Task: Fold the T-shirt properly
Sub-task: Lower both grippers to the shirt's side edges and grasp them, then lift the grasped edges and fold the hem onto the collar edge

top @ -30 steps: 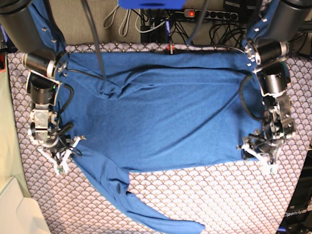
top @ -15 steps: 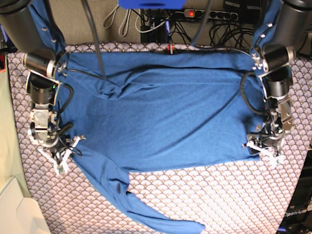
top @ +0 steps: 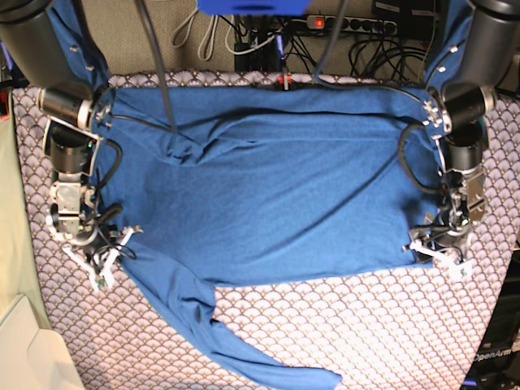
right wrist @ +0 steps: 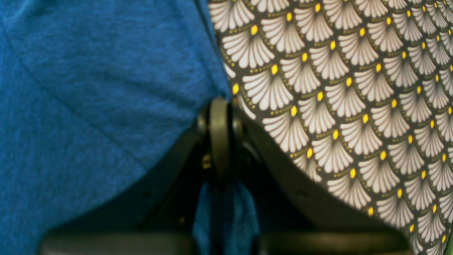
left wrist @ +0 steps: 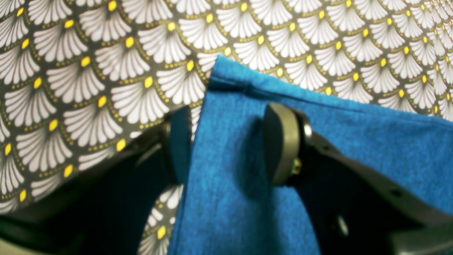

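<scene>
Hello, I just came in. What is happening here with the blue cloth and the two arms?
A two-armed robot is working on folding a blue T-shirt, which lies spread on a table with a fan-patterned cloth. The right gripper is shut on the shirt's edge. The left gripper stands with its jaws apart around the opposite corner, fabric between its pads, not pinched. One long sleeve trails toward the front. The far side is already folded in.
</scene>
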`<move>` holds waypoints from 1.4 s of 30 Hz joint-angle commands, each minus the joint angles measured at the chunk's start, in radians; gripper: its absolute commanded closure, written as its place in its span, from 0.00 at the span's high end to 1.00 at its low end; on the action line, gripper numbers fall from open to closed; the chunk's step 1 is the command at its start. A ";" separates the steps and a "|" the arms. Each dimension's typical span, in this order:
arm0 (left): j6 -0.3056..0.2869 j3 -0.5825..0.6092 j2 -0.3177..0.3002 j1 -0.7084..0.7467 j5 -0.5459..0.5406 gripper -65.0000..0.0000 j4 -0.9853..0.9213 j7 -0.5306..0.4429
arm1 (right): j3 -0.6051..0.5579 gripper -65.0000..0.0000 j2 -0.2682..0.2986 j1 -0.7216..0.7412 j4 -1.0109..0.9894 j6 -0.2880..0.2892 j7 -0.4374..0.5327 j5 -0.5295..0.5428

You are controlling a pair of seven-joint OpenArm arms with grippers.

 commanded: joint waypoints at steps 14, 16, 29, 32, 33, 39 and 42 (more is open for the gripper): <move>-0.002 0.003 -0.005 -0.020 -0.003 0.03 0.007 0.001 | 0.001 0.00 0.011 0.024 0.011 -0.003 0.000 0.002; -0.005 0.001 -0.005 -0.006 -0.009 0.00 0.016 0.001 | 0.004 0.00 0.011 0.024 0.011 -0.003 0.000 0.002; -0.010 0.000 -0.003 0.032 -0.014 0.01 0.240 0.160 | 0.006 0.00 -0.022 -0.132 0.341 0.003 -0.009 0.071; -0.010 -0.003 0.018 0.060 -0.014 0.01 0.354 0.245 | 0.006 0.00 -0.032 -0.184 0.436 0.003 -0.010 0.071; -0.010 -0.003 0.023 0.075 -0.014 0.01 0.389 0.268 | 0.006 0.00 -0.034 -0.204 0.468 0.005 -0.010 0.071; -0.010 -0.005 0.057 0.195 -0.015 0.01 0.619 0.343 | 0.006 0.00 -0.051 -0.293 0.602 0.048 -0.010 0.071; -0.010 -0.005 0.070 0.235 -0.015 0.01 0.699 0.386 | 0.006 0.00 -0.052 -0.335 0.668 0.080 -0.040 0.071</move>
